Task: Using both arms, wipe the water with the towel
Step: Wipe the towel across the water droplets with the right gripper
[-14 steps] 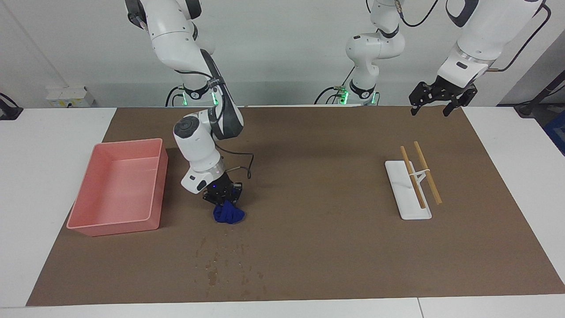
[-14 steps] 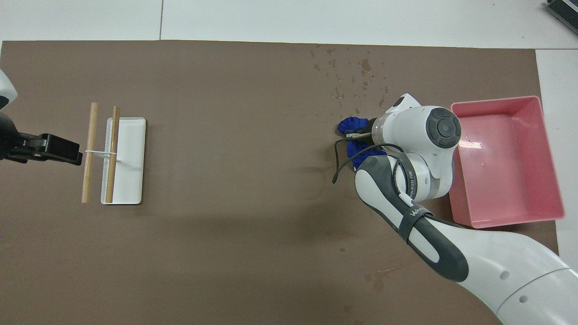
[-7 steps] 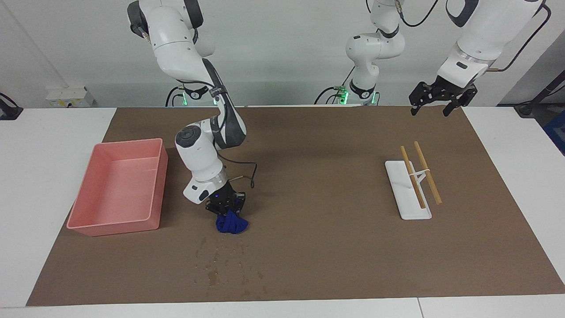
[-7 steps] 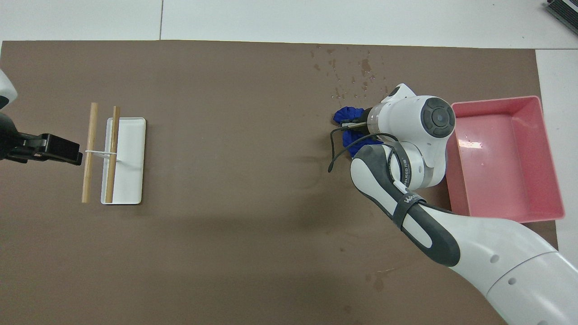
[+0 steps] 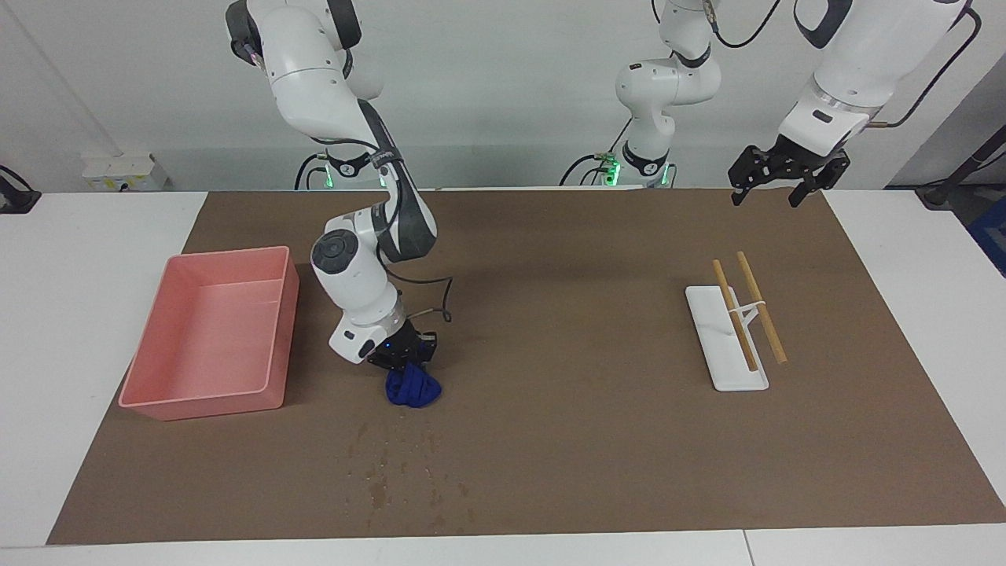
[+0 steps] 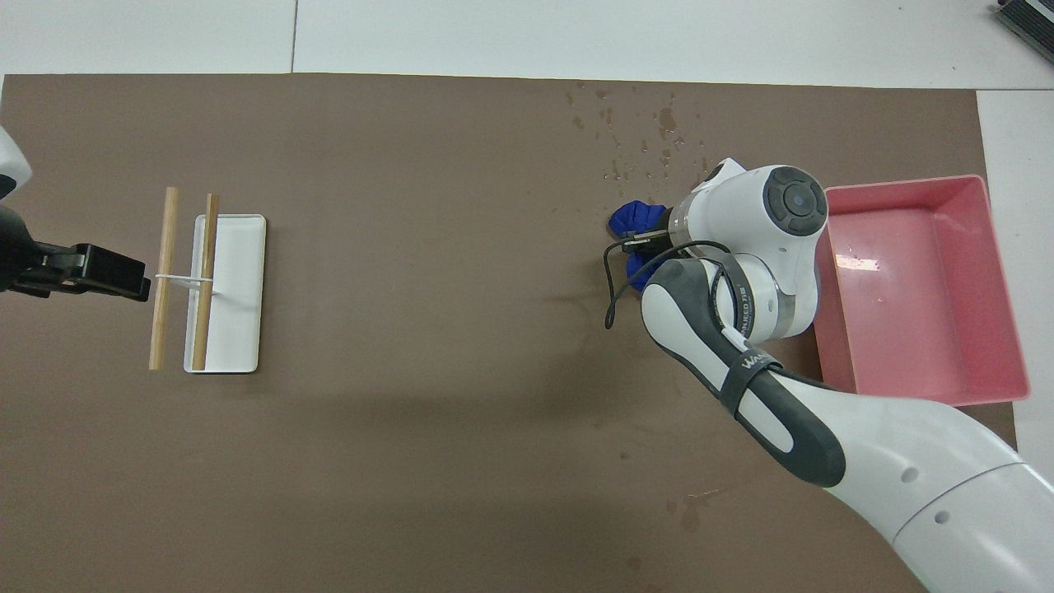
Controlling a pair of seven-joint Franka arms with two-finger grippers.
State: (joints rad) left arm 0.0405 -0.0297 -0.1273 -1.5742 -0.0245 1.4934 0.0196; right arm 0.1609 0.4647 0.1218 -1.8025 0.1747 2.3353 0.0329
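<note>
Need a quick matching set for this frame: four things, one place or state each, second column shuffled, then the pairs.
Things:
1. towel
2. water
3. left end effector
4. pink tray

Places or states:
A. open, raised over the brown sheet near the wooden sticks
B. specks on the sheet, farther from the robots than the towel
C. beside the right arm, toward its end of the table
D. bunched, gripped by the shut right end effector

Pairs: 1-D, 2-B, 3-A, 4-C

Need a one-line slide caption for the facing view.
Right tool shut on the blue towel on the brown paper, just short of the water specks; left tool waits open, raised near the chopstick rest.
</note>
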